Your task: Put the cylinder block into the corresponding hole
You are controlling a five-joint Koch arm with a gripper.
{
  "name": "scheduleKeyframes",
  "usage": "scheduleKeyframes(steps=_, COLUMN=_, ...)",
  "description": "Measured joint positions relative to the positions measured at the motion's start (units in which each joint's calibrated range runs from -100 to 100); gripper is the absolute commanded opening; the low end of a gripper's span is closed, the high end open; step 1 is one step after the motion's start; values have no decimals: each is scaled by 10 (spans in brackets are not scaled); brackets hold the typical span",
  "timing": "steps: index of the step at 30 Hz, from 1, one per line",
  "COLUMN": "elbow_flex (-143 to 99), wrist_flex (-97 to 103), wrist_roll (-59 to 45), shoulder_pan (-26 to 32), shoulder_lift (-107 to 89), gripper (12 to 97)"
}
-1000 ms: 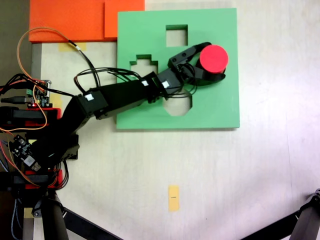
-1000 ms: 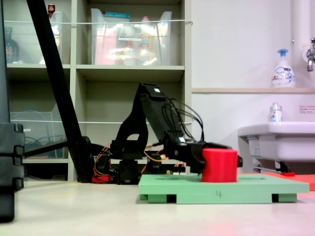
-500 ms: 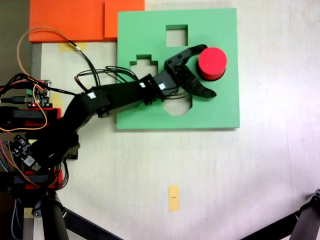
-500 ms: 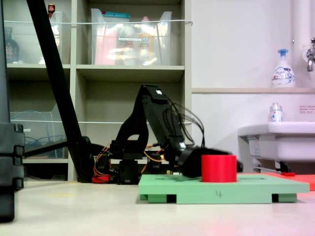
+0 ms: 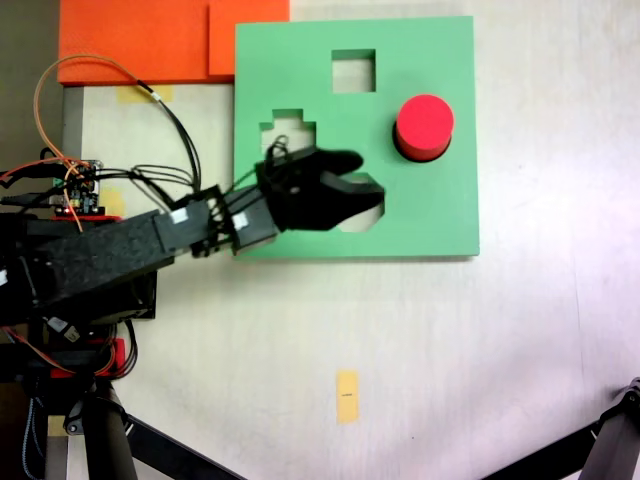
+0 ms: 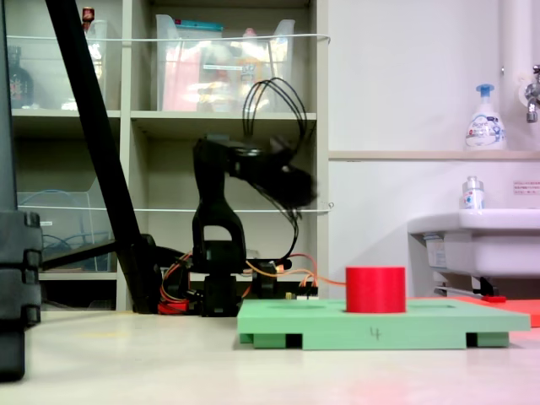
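Cylinder block [image 6: 376,289] stood upright in the green board [image 6: 439,319], its base sunk in the circular cutout; from above, the cylinder block [image 5: 424,123] covered that hole on the right half of the board [image 5: 450,215], well apart from the octagonal cutout [image 5: 371,208]. Nearest the side camera lay the bare table top, then the board with the red block on it. Behind it the gripper [image 6: 297,186] hung high above the board, smeared by motion; from above the gripper [image 5: 350,176] sat over the octagonal cutout, and whether its jaws stood apart or together I could not tell. Farther back stood the shelves [image 6: 224,122] and a sink [image 6: 472,232]. Judged from this, the placing looked done; the next move likely called only for parking the arm clear of the block.
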Motion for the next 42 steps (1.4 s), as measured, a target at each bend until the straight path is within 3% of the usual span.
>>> scheduleKeyframes(steps=4, elbow_flex=-117, wrist_flex=0, wrist_roll=-169, shoulder_pan=-45, shoulder_lift=-164, gripper=470)
scheduleKeyframes(steps=9, elbow_flex=-326, wrist_flex=0, wrist_roll=-213, shoulder_pan=-95, shoulder_lift=-250, gripper=473)
scheduleKeyframes(steps=18, elbow_flex=-579, wrist_flex=48, wrist_roll=-224, shoulder_pan=-130, shoulder_lift=-257, gripper=482)
scheduleKeyframes(steps=42, elbow_flex=-580, wrist_flex=23, wrist_roll=-224, shoulder_pan=-131, shoulder_lift=-257, gripper=487)
